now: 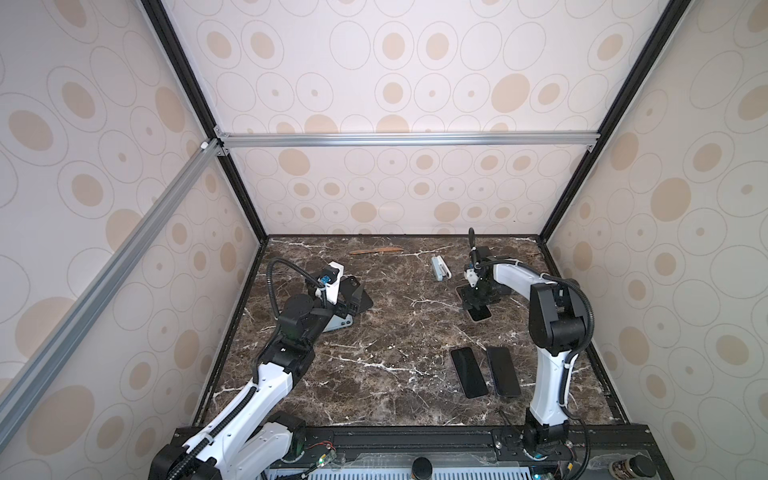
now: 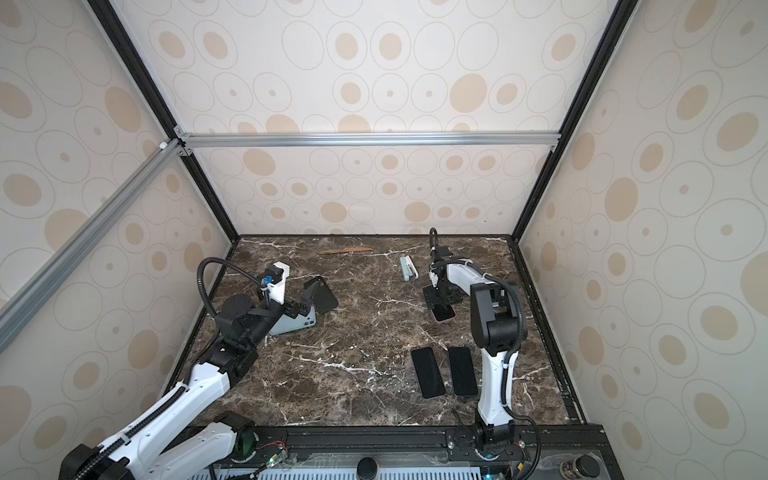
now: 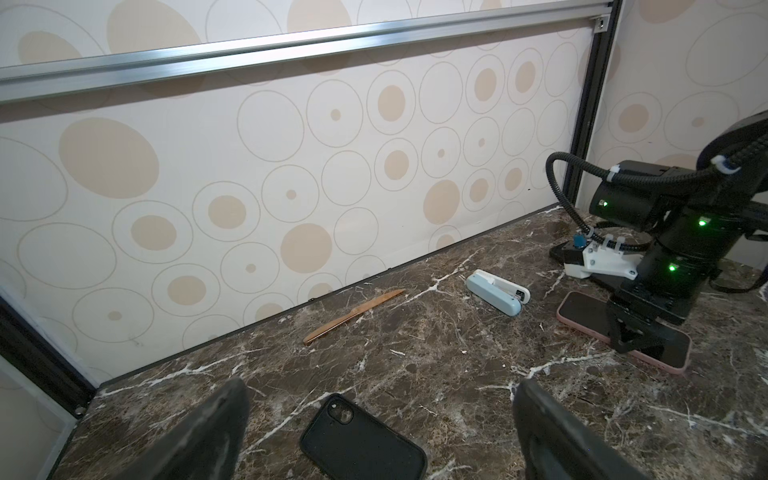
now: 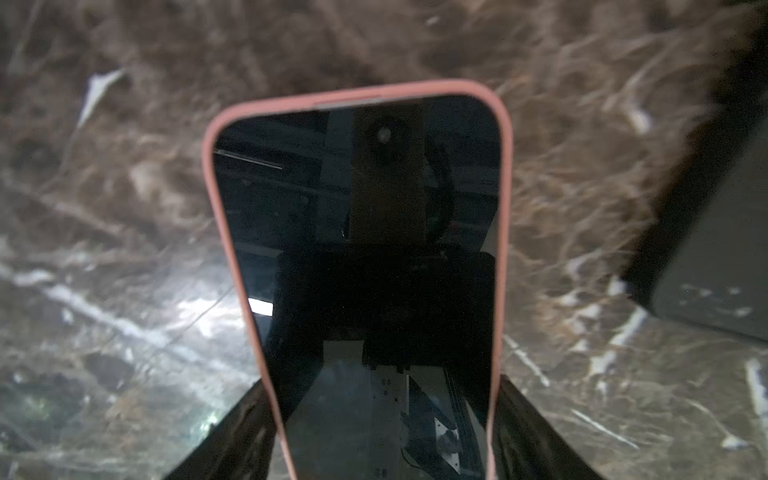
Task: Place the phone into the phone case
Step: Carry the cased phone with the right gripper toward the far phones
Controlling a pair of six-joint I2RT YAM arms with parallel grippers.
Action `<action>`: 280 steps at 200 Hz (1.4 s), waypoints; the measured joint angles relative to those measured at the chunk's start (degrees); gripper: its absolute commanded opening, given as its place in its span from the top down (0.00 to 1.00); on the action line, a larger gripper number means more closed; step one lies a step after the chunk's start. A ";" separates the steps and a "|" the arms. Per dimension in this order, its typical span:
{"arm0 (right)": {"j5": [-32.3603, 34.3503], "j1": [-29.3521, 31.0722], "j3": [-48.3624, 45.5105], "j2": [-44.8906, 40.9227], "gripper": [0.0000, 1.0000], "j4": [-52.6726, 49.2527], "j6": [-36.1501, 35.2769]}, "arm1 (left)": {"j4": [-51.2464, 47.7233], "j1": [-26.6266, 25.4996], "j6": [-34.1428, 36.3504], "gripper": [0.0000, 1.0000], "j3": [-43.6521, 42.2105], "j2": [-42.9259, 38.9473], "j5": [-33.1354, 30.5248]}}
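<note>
A phone in a pink phone case lies screen up on the marble table at the right rear. My right gripper reaches down over it, its fingers pressed against both long edges of the pink rim. A black phone case lies back up at the left. My left gripper is held high and level above the table, jaws wide apart with nothing between them. Two bare black phones lie side by side at the front right.
A grey-blue phone or case lies partly under my left arm. A wooden knife rests by the back wall, with a white and pale blue stapler-like device near it. Patterned walls enclose the table on three sides.
</note>
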 measured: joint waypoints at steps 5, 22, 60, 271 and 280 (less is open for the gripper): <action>-0.15 -0.35 0.70 0.50 0.31 -0.15 0.83 | 0.00 0.00 0.00 0.01 0.00 0.00 0.02; -0.20 -0.72 3.02 1.92 0.30 -0.72 3.32 | 0.00 0.02 0.00 0.01 0.00 0.00 0.00; 0.07 -0.55 9.11 5.75 0.30 -2.54 7.45 | 0.00 0.07 0.00 0.01 0.00 -0.09 0.00; 2.23 -0.70 34.75 20.59 0.14 -11.06 14.12 | -0.66 0.92 -0.37 0.01 0.76 0.15 1.29; 2.21 -0.70 35.17 20.72 0.10 -11.21 14.34 | -0.68 0.92 -0.37 0.01 0.76 -0.13 1.27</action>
